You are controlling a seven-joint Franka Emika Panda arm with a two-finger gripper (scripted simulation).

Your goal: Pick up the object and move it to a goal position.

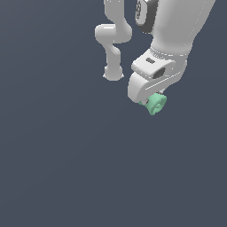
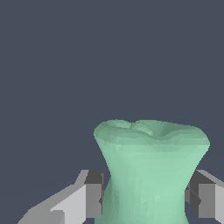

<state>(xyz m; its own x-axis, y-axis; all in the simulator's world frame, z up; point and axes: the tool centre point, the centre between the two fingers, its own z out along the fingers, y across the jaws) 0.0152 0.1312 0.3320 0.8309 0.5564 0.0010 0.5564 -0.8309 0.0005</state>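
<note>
A: Starting at the jaws, how do they stand?

B: They are clamped on the object (image 2: 151, 175). In the wrist view a dark-padded finger (image 2: 93, 194) presses on one side of its narrow waist and the other finger (image 2: 200, 197) on the opposite side, with the mint-green body filling the gap between them

A: And the gripper (image 1: 150, 103) in the exterior view?

B: It points down and a little toward five o'clock, with the object (image 1: 156, 104) poking out from under the white hand. Only the flared end and a bit of the waist show there; the fingers themselves are mostly hidden behind the hand's casing

A: Where does the piece sit in that picture?

B: Off centre toward between two and three o'clock, tucked at the five o'clock corner of the gripper. No surface touches it that I can make out, only flat dark blue-grey all round

A: What shape do you read?

B: A spool, wide at the far end with a dimpled, lobed top, narrowing toward the pads

A: And beyond the hand?

B: The white arm (image 1: 177, 31) rises toward twelve o'clock and out of the picture, and its bent lower links with the base (image 1: 113, 73) stand behind, toward eleven o'clock of the gripper, well apart from the object
</note>
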